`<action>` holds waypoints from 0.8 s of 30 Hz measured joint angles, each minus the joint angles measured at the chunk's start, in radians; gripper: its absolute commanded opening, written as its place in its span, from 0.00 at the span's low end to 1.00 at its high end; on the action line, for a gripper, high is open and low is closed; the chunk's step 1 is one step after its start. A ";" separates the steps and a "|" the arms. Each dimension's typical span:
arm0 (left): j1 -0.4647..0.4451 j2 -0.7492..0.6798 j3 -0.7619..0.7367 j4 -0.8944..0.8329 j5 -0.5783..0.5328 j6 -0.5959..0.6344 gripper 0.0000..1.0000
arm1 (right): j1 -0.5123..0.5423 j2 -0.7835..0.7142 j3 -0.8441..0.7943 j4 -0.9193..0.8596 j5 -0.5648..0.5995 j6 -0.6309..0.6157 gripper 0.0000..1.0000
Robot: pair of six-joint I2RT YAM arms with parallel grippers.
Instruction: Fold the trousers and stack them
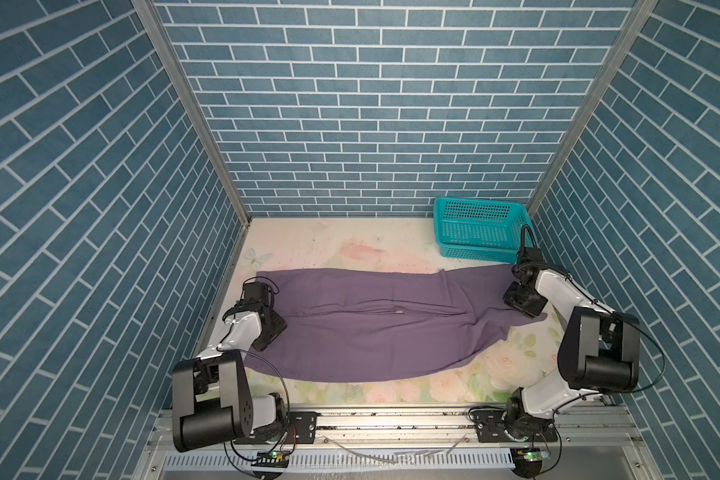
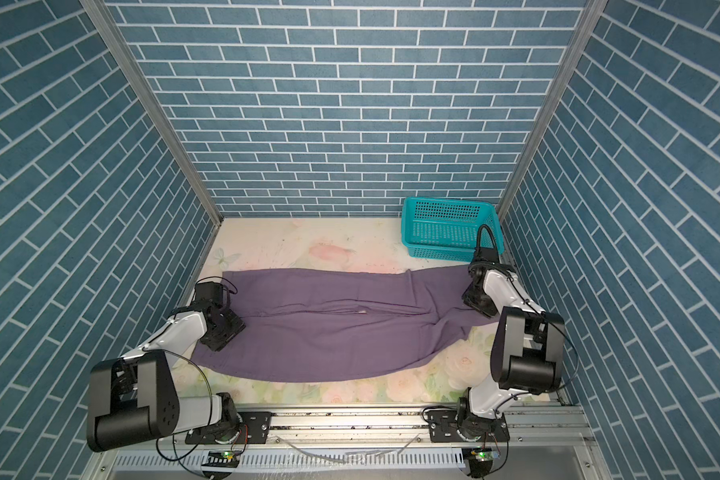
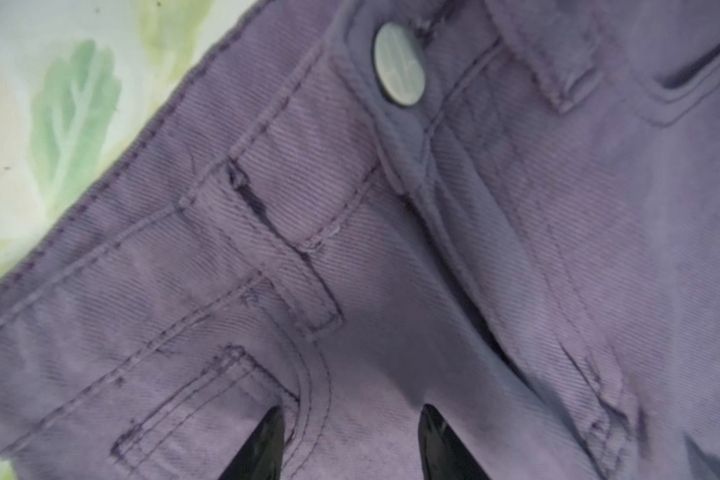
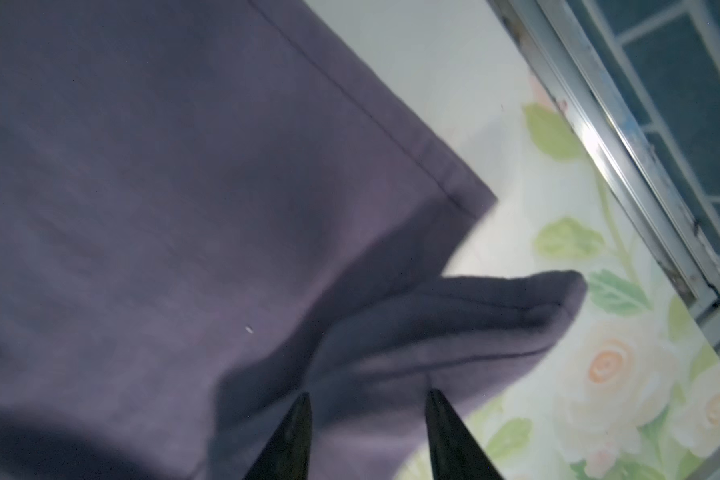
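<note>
Nearest the lens: an aluminium rail (image 1: 391,419) along the front edge carries the bases of the left arm (image 1: 208,395) and right arm (image 1: 599,353). Both arms bend forward and down onto the floral worktop (image 1: 350,245). The trousers (image 1: 371,328), muted purple, lie spread lengthwise across the middle of the worktop in both top views, waist end at the left and legs running to the right. The left arm comes down on the waist end and the right arm on the far right end of the cloth. In the left wrist view the left fingers (image 3: 262,449) stand parted with their tips on the front of the trousers. They sit just below a belt loop (image 3: 283,249) and near the metal button (image 3: 400,64), with cloth lying between them; they are not clamping it. In the right wrist view, somewhat blurred, the right fingers (image 4: 287,444) are also parted. They straddle a curled-up fold of leg fabric beside a flat stitched hem (image 4: 391,137); whether that fold is pinched cannot be told. A teal mesh basket (image 1: 474,226) stands in the far right corner against the brick-pattern wall (image 1: 371,104), near the trousers but apart from them.
</note>
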 measured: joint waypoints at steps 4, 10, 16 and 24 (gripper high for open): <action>0.000 0.007 0.009 0.004 0.005 0.000 0.54 | 0.000 0.130 0.128 0.018 -0.032 -0.007 0.39; 0.000 -0.001 0.009 0.005 0.011 0.001 0.52 | 0.017 -0.009 0.045 -0.011 -0.029 -0.005 0.02; 0.000 -0.003 0.014 0.006 0.025 0.004 0.48 | 0.030 -0.438 -0.236 -0.093 -0.050 0.055 0.00; -0.002 0.026 0.032 0.016 0.026 0.000 0.49 | 0.031 -0.483 -0.432 -0.118 -0.131 0.122 0.28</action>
